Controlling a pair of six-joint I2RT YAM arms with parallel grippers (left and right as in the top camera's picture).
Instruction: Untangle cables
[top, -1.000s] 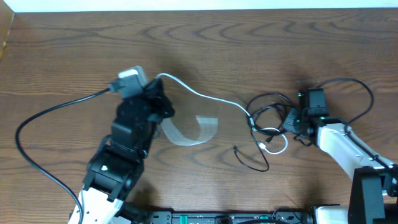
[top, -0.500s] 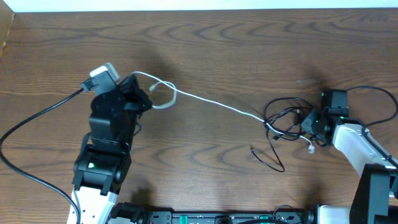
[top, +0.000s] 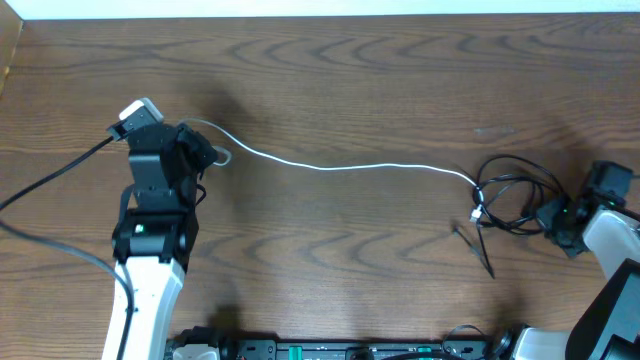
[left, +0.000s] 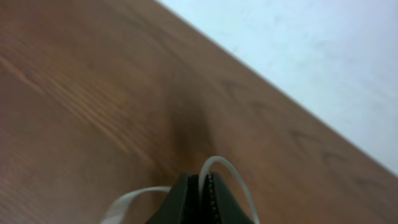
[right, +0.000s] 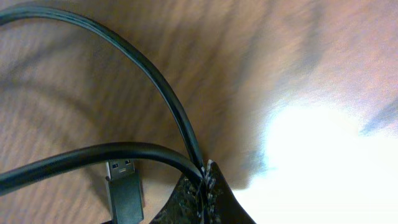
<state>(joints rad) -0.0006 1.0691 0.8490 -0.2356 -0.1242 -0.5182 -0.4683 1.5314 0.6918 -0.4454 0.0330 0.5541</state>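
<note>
You are clamping the white cable (top: 350, 166) in your closed left gripper (top: 205, 155) at centre left, and your right gripper (top: 552, 214) is pinching the black cable (right: 155, 78) at far right.

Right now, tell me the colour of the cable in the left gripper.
A white cable, clearest in the overhead view.

Black-white arms (top: 152, 262); seemingly green lights (top: 140, 229); black wires (top: 55, 170)

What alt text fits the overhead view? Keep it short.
A white cable stretches across a wooden table between two robot arms. The left gripper is shut on its looped left end, and its right end meets a tangle of black cable that the right gripper is shut on.
</note>
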